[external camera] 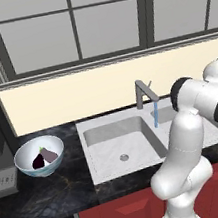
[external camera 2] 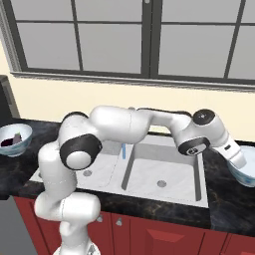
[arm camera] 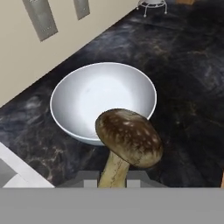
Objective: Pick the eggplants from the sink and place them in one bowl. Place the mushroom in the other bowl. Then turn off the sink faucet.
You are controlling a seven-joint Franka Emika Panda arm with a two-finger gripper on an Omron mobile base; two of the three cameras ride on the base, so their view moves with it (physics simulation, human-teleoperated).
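Because the mushroom (arm camera: pixel 127 142) fills the lower middle of the hand view with its pale stem running down to the bottom edge where the fingertips sit, it looks held by the stem, jaws closed on it, though the tips themselves are hidden behind the stem and cap. Its olive-brown speckled cap hangs just in front of the near rim of the empty white bowl (arm camera: pixel 103 103), which sits on the black marbled counter (arm camera: pixel 183 87) at the centre of that frame.

My judgement is that the mushroom is very light, soft and somewhat brittle where cap joins stem. The stem is the sensible place to hold: it is narrow, roughly straight and gives the fingers two opposing sides, while the rounded, smooth cap would likely slip. Too hard a squeeze could crush or snap the stem, and with so little weight it may cling to a finger on release instead of dropping cleanly.

From the right base view, the arm stretches to the right edge of the frame, its hand above the empty bowl (external camera 2: pixel 245 174) beside the sink (external camera 2: pixel 164 172). At the left of the left base view, the other bowl (external camera: pixel 39 157) already holds both eggplants (external camera: pixel 44 157). Water runs in a blue stream from the faucet (external camera: pixel 145 94), so it is not yet turned off.
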